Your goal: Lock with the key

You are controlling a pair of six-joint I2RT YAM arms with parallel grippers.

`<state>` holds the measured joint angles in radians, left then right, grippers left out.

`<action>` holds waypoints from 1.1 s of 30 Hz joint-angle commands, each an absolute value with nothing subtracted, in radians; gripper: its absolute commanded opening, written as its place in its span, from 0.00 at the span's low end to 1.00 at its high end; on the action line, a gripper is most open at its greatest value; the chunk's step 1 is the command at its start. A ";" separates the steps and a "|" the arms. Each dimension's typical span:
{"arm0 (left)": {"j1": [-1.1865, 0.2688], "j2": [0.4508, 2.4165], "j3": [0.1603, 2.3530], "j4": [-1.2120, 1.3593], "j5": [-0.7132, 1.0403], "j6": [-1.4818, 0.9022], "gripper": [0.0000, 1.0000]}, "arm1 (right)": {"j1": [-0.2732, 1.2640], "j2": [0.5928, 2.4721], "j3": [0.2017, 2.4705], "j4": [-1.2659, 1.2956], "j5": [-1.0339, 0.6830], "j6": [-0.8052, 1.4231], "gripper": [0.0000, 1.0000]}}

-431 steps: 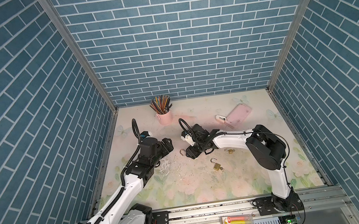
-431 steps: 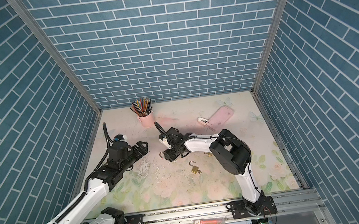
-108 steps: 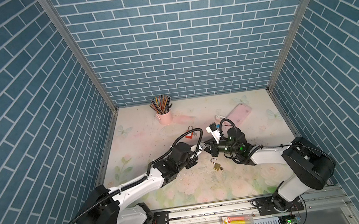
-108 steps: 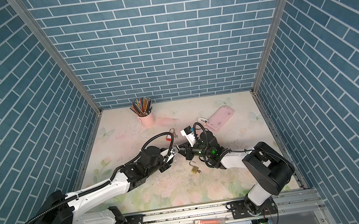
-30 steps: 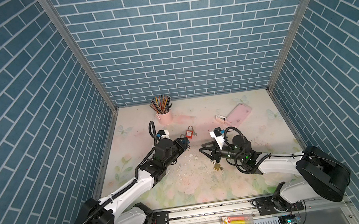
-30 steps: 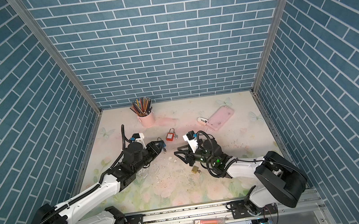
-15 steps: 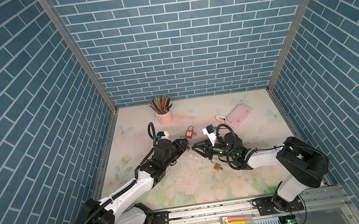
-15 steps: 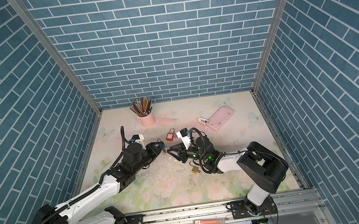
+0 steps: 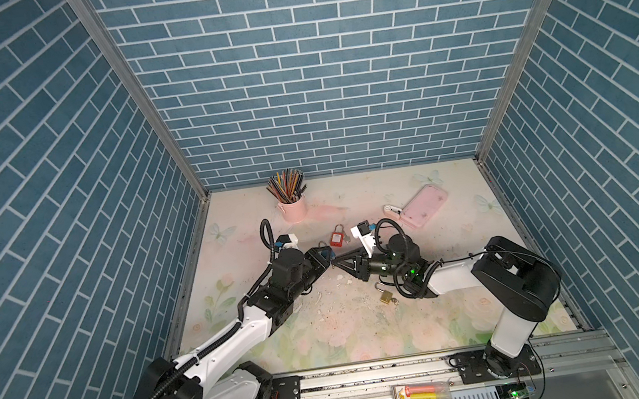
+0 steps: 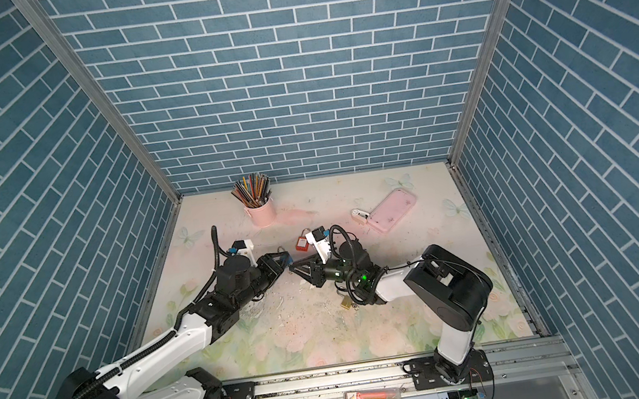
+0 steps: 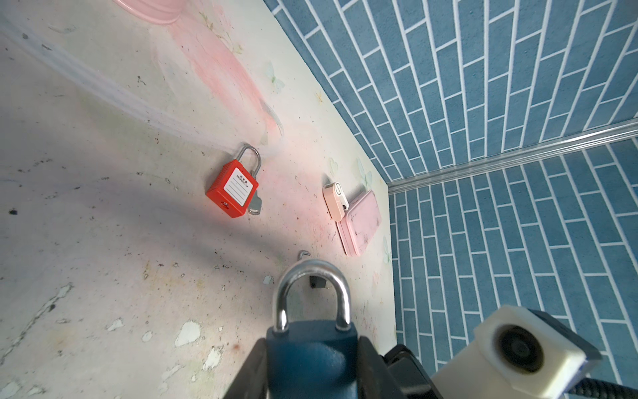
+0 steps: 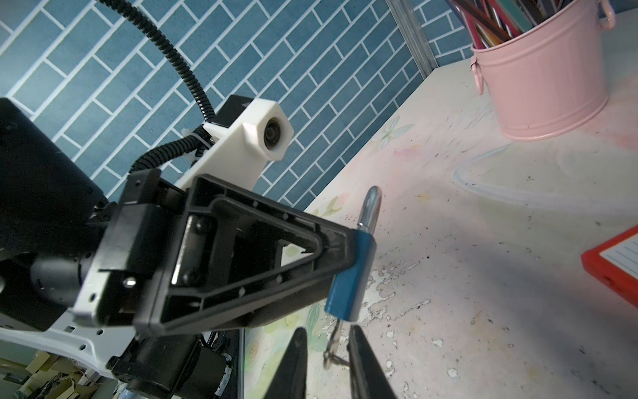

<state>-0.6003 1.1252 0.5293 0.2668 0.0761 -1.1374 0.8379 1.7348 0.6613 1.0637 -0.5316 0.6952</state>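
My left gripper (image 11: 312, 366) is shut on a blue padlock (image 11: 310, 352), whose steel shackle (image 11: 312, 293) stands closed and points away from the wrist. In both top views the two grippers meet tip to tip mid-table, left gripper (image 9: 327, 255) against right gripper (image 9: 337, 263). In the right wrist view a small key (image 12: 335, 340) hangs out of the underside of the blue padlock (image 12: 348, 276), with a ring on its end. My right gripper (image 12: 326, 349) straddles that key with its jaws apart. The key lies close to one finger and a gap shows on the other side.
A red padlock (image 9: 337, 238) with its own key lies just behind the grippers. A brass padlock (image 9: 385, 296) lies near the right forearm. A pink cup of pencils (image 9: 293, 208) stands at the back and a pink case (image 9: 423, 205) at the back right. Paint flakes litter the mat.
My right gripper has risen to the underside of the blue padlock and its jaws have narrowed around the key. The left gripper has moved and closed on the padlock.
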 commanded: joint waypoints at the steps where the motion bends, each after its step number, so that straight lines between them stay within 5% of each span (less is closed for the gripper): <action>1: -0.591 1.110 0.523 0.322 0.069 -1.144 0.00 | 0.844 1.750 0.682 1.098 -0.549 0.727 0.22; 20: -0.592 1.132 0.532 0.341 0.077 -1.144 0.00 | 0.844 1.773 0.698 1.088 -0.563 0.736 0.00; 33: -0.476 1.119 0.592 0.289 -0.018 -1.175 0.00 | 0.845 1.706 0.632 0.976 -0.573 0.648 0.00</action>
